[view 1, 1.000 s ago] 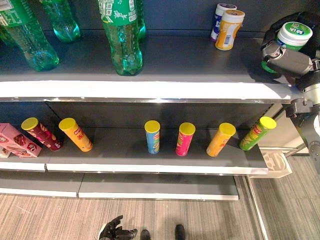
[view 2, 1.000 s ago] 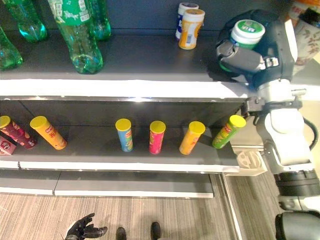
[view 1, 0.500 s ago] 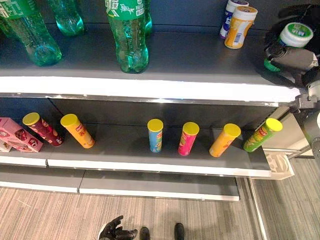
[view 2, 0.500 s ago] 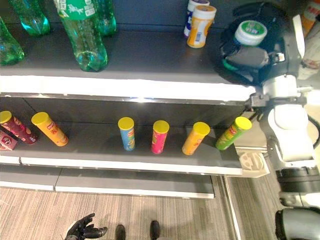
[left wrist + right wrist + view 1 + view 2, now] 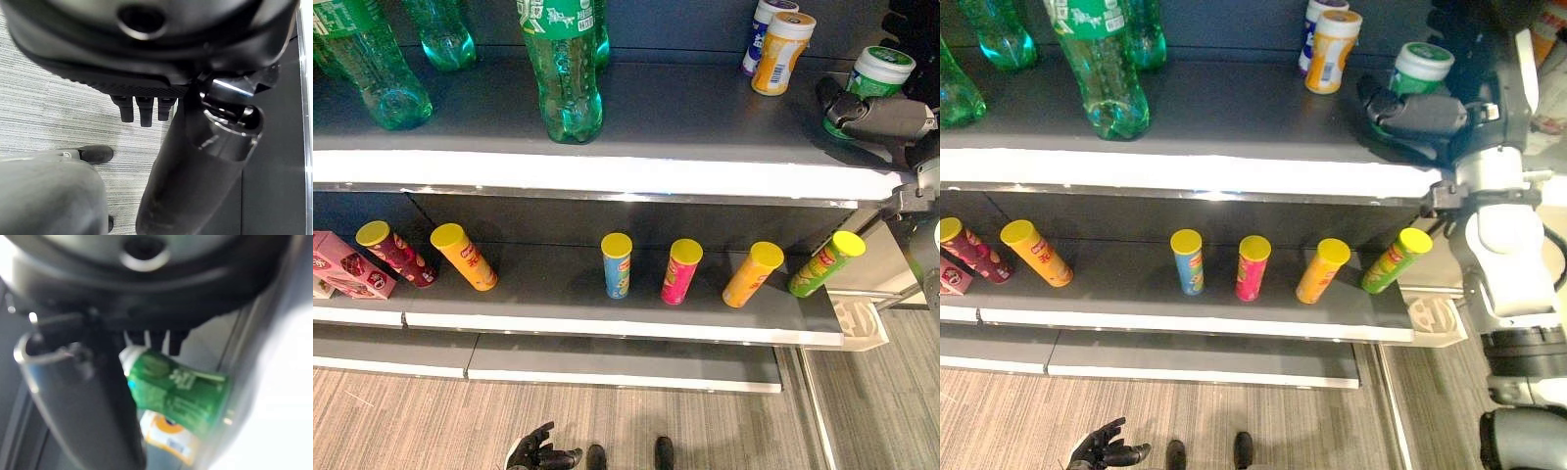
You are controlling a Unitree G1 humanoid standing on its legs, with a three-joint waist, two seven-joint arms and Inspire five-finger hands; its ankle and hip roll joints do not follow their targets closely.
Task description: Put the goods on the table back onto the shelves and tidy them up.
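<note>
A green jar with a white lid (image 5: 1421,69) stands at the right end of the top shelf (image 5: 1234,171). My right hand (image 5: 1427,114) is around it: the thumb lies along the shelf in front of the jar, and the fingers (image 5: 1467,34) are raised behind it, off its side. In the right wrist view the green jar (image 5: 178,394) shows past the straightened fingers, beside the thumb. My left hand (image 5: 537,453) hangs low over the carpet with relaxed fingers, holding nothing.
An orange-and-white bottle (image 5: 780,54) and a blue-and-white one stand behind the jar on the top shelf. Green soda bottles (image 5: 564,73) stand further left. Several chip tubes (image 5: 681,271) lean on the lower shelf, with a pink box (image 5: 342,266) at its left.
The right hand's fingers have lifted away from the green jar, which now stands more exposed on the shelf. The left hand has not moved.
</note>
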